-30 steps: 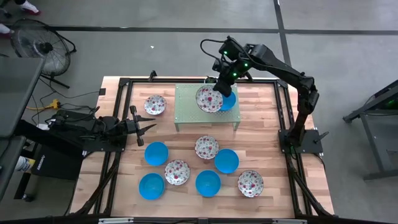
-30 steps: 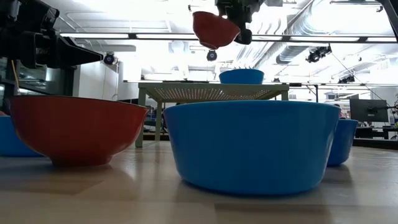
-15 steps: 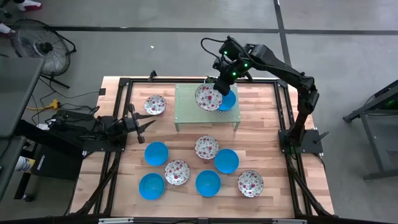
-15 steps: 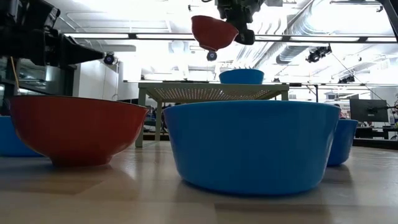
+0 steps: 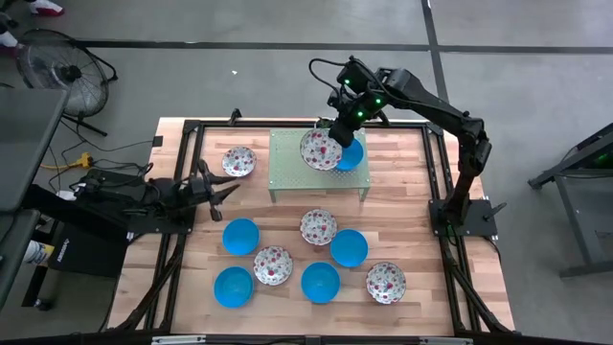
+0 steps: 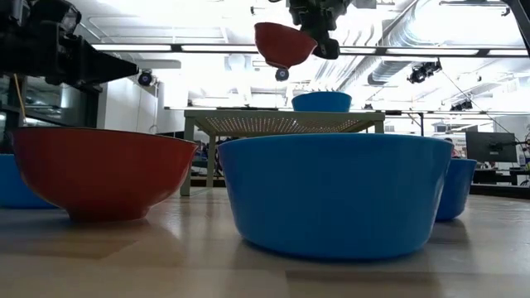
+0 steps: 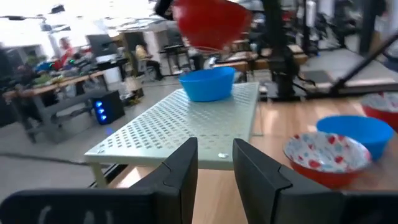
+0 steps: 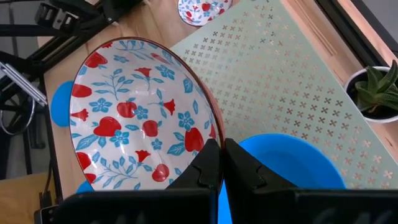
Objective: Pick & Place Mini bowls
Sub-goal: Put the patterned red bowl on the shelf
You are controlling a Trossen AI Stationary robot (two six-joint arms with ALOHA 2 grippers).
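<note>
My right gripper [image 5: 336, 135] is shut on a white floral mini bowl [image 5: 321, 150] and holds it in the air above the green perforated stand [image 5: 292, 168]. A blue mini bowl [image 5: 352, 156] rests by its base on the stand, right beside the held one. In the low view the held bowl [image 6: 284, 43], red outside, hangs above the stand [image 6: 281, 122]. Several more blue and floral bowls stand on the table, such as a floral one [image 5: 238, 161] left of the stand. My left gripper [image 5: 223, 191] waits open at the table's left side. My right gripper pinches the floral bowl's rim [image 8: 214, 132] on the side next to the blue bowl, one finger [image 8: 207, 163] inside and the other [image 8: 240, 165] outside. It comes from above. The bowl is lifted clear of the stand and slightly tilted.
Near the front of the table stand blue bowls [image 5: 240, 236] [image 5: 349, 247] [image 5: 320, 282] and floral bowls [image 5: 318, 227] [image 5: 273, 265] [image 5: 385, 283]. The left half of the stand's top is bare. A potted plant [image 8: 376, 93] shows past the stand's far edge.
My right gripper has stayed in place above the stand with the floral bowl, still shut on its rim. The bowl hangs about as high and as tilted as before.
</note>
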